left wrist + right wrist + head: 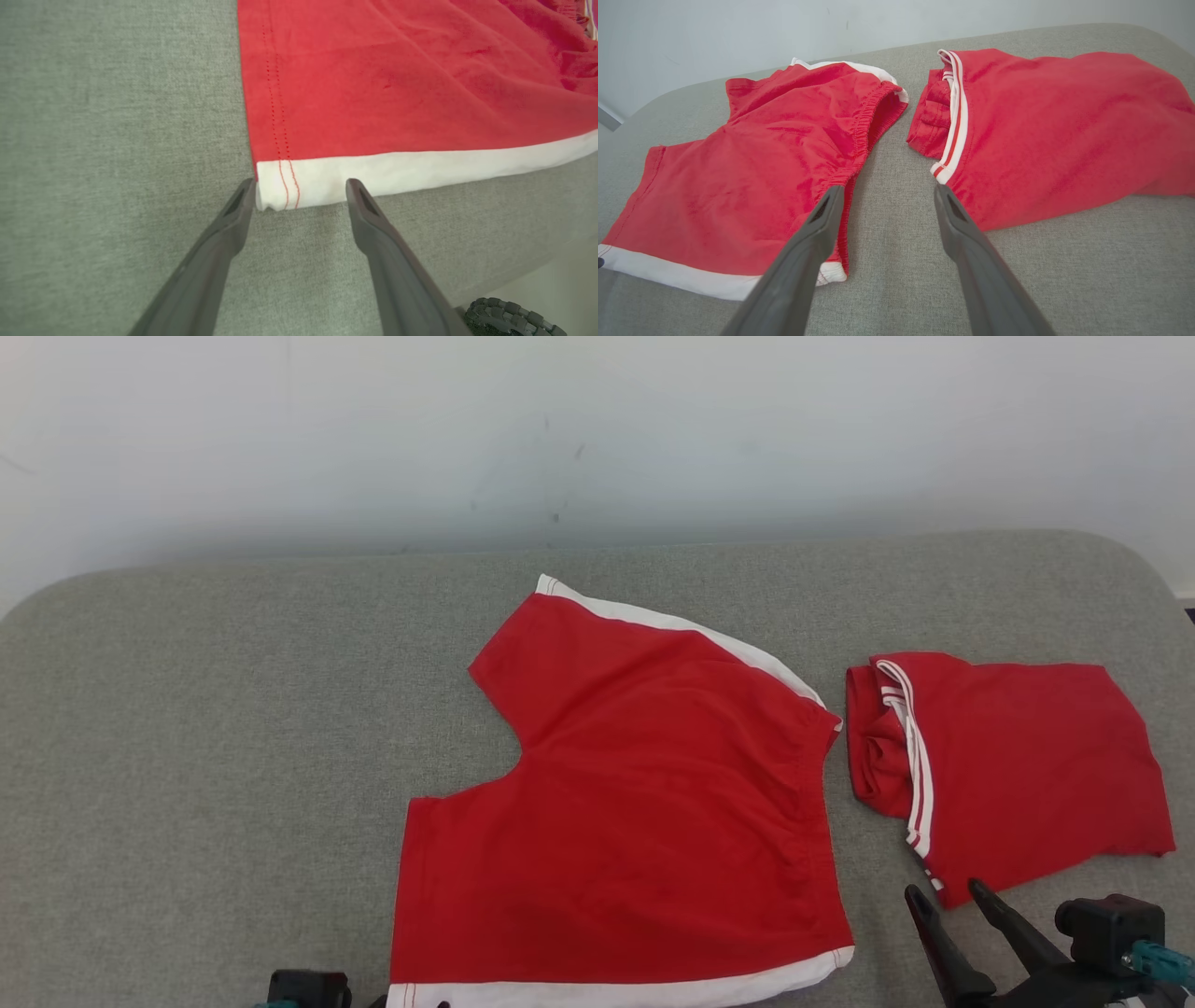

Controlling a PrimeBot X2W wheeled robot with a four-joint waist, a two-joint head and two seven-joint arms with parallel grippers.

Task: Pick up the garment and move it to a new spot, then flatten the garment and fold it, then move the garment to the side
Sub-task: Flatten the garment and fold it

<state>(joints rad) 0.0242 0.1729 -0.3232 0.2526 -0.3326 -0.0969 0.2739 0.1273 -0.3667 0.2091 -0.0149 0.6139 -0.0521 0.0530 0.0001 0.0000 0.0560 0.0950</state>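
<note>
Currently hovering released: left fingers [233, 219] straddling the red shorts' [635, 803] hem corner, right fingers [957, 224] beside their waistband.

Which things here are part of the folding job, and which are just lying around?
In the job: spread red shorts; left claw, open at their white-hemmed corner; right claw, open beside them.
Lying about: folded red garment on the right, likely already done; grey cushion underneath.

Head view's bottom edge clips the shorts [635, 803] at their hem
</note>
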